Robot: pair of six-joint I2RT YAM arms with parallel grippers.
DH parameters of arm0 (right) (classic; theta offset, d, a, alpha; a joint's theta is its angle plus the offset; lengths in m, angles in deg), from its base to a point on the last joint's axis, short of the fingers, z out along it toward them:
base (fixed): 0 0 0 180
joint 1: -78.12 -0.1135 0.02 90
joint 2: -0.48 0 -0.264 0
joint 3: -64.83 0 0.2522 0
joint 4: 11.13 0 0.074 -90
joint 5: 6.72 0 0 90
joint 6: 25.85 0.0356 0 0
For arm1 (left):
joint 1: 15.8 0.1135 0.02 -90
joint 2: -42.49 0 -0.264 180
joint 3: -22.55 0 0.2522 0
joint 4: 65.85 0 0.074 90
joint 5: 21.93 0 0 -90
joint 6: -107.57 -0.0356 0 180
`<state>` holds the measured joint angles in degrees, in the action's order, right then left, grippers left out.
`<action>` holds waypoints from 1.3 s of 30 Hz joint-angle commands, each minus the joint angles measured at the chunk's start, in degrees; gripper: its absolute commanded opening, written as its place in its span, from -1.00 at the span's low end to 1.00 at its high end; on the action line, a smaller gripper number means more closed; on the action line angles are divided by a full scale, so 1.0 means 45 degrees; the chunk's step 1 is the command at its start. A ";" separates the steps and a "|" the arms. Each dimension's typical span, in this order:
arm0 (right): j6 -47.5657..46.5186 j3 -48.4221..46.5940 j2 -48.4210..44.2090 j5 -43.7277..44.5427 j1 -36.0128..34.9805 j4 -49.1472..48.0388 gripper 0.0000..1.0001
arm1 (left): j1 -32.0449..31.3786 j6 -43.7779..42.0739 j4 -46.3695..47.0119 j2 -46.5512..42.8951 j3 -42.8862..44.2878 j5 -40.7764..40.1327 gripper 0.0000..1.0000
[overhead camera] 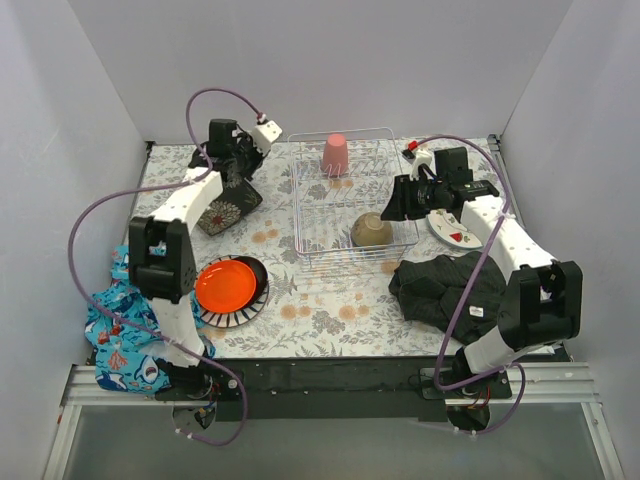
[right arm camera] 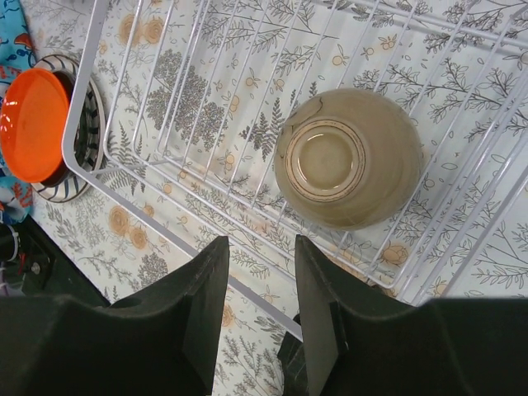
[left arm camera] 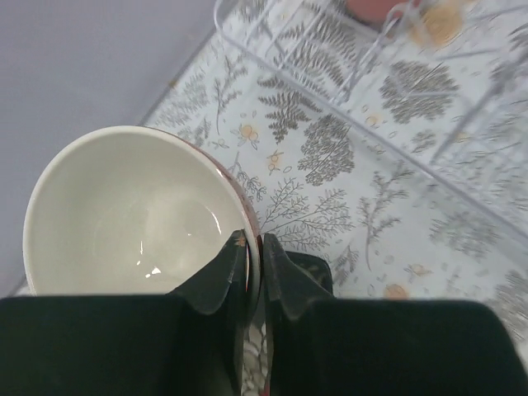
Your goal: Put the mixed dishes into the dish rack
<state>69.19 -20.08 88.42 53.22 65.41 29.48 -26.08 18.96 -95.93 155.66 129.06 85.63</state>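
Note:
My left gripper (left arm camera: 254, 241) is shut on the rim of the red bowl (left arm camera: 124, 214), which has a white inside and is tilted at the back left, left of the dish rack (overhead camera: 312, 205). In the top view this gripper (overhead camera: 230, 160) hangs over a black patterned plate (overhead camera: 230, 205). Inside the rack a pink cup (overhead camera: 335, 153) stands upside down, and so does the tan-bottomed bowl (right arm camera: 346, 157). My right gripper (right arm camera: 262, 247) is open and holds nothing above the rack's near right edge. An orange plate (overhead camera: 225, 285) lies on stacked plates at the front left.
A black cloth (overhead camera: 450, 290) is heaped at the front right. Behind it a white plate with red marks (overhead camera: 455, 230) lies under the right arm. A blue patterned cloth (overhead camera: 125, 330) hangs over the front left corner. Grey walls close the table in on three sides.

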 commanded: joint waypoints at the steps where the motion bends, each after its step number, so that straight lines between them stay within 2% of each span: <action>1: -0.0416 -0.0302 -0.0772 0.0118 0.0090 -0.0517 -0.08 | -0.0876 -0.0757 -0.0181 -0.4595 -0.1291 0.1096 -1.00; 2: -0.0436 -0.0204 -0.0889 0.0138 0.0129 -0.0556 -0.08 | -0.1072 -0.0758 -0.0415 -0.5722 -0.1604 0.1213 -1.00; 9: -0.0689 0.0402 -0.1339 0.0294 0.0343 -0.0635 -0.08 | -0.2830 -0.0406 -0.4433 -0.9477 -0.3500 0.3576 -1.00; 13: -0.0845 0.0402 -0.1417 0.0391 0.0480 -0.0655 -0.09 | -0.4583 0.0667 -0.5825 -1.0691 -0.4398 0.4046 -1.00; 17: -0.1080 0.0402 -0.1670 0.0509 0.0539 -0.0655 -0.09 | -0.5760 0.1059 -0.6607 -1.1066 -0.5120 0.4417 -1.00; 21: -0.1627 0.0519 -0.2100 0.0742 0.0539 -0.0616 -0.09 | -0.7262 0.0903 -0.6511 -1.0773 -0.5745 0.3736 -1.00; 25: -0.1862 0.0792 -0.2550 0.0899 0.0559 -0.0596 -0.09 | -0.9466 0.0669 -0.6004 -1.0500 -0.6839 0.1962 -1.00; 28: -0.1901 0.0987 -0.2979 0.0861 0.0539 -0.0673 -0.09 | -1.0522 0.0571 -0.5282 -1.0519 -0.7816 0.1295 -1.00; 34: -0.2484 0.1651 -0.3838 0.0783 0.0520 -0.0694 -0.09 | -1.1366 0.0375 -0.3057 -1.0870 -1.0157 -0.0327 -1.00; 39: -0.3306 0.2452 -0.4581 0.0372 0.0422 -0.0422 -0.09 | -1.1562 0.0181 -0.1532 -1.0637 -1.0806 -0.1126 -1.00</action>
<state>58.26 -10.82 70.52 56.19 67.62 27.82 -77.43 21.96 -113.98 109.19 80.47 85.21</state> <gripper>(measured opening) 0.458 0.074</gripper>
